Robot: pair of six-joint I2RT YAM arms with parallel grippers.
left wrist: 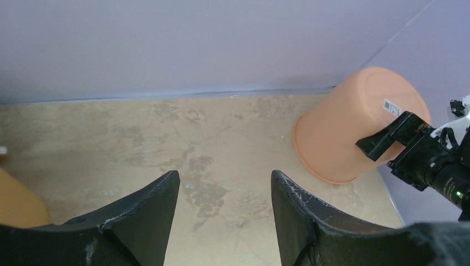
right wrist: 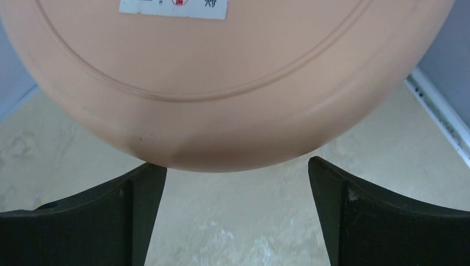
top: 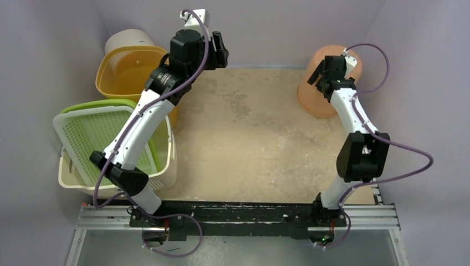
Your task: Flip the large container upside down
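**Q:** What lies nearest?
**A:** A cream basket (top: pixel 161 166) with a green lid (top: pixel 94 133) at the table's (top: pixel 249 144) left edge. A yellow basket (top: pixel 119 72) sits behind it.
**Q:** And the grippers?
**A:** The left gripper (left wrist: pixel 224 180) is spread, holding nothing. The right gripper (right wrist: pixel 237 166) is spread wide at the base of the orange container (left wrist: pixel 343 127), which is base-up and tilted in the far right corner.

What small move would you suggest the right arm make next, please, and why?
I'd probably back the right gripper straight away from the orange container. Its jaws are open and hold nothing, and the container appears to be mouth down already, stickered base up, rim on the table; whether it sits quite flat is hard to tell.
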